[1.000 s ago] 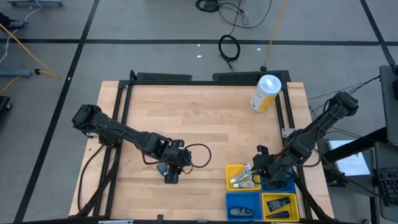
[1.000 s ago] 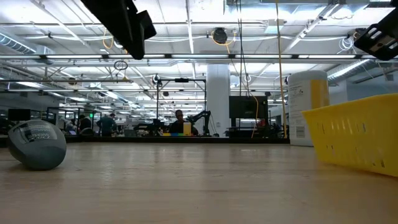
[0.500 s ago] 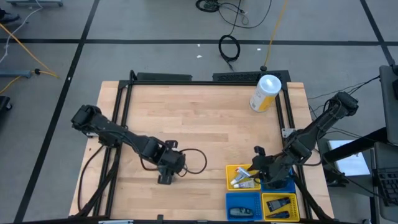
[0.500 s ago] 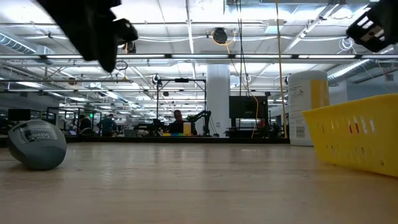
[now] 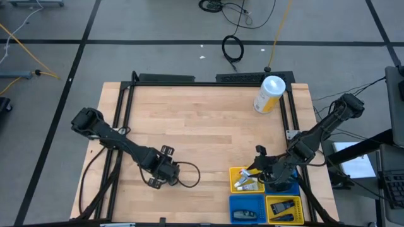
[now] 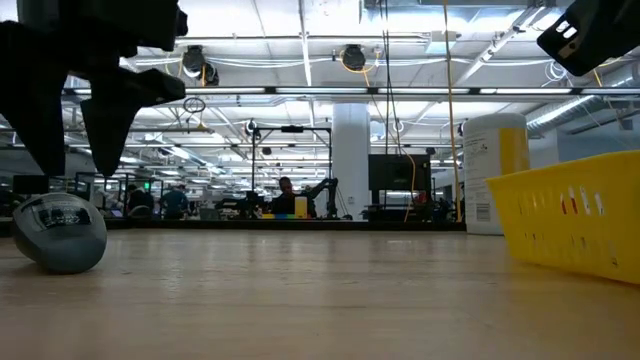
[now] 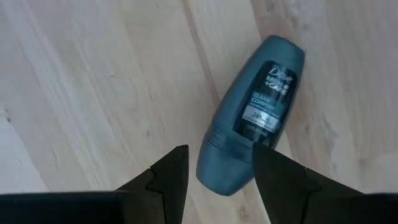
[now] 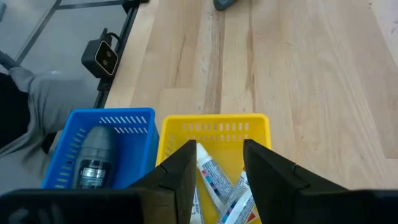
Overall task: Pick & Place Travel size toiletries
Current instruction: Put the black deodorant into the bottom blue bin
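A dark grey-teal roll-on deodorant lies on its side on the wood table; the low view shows it at the left. My left gripper hangs open just above it, pointing down, a finger on each side of its broad end, touching nothing. In the high view this gripper covers the deodorant. My right gripper is open above the yellow basket, which holds white tubes. A blue basket beside it holds a dark grey oblong piece.
A large white-and-yellow canister stands near the table's far right corner. Four small baskets sit at the near right: two yellow and two blue. A black frame borders the table. A cable loops beside the left gripper.
My left gripper has moved toward the table's left edge and come down over the deodorant, which has stayed where it lay. My right gripper has shifted slightly toward the table's left above the yellow basket.
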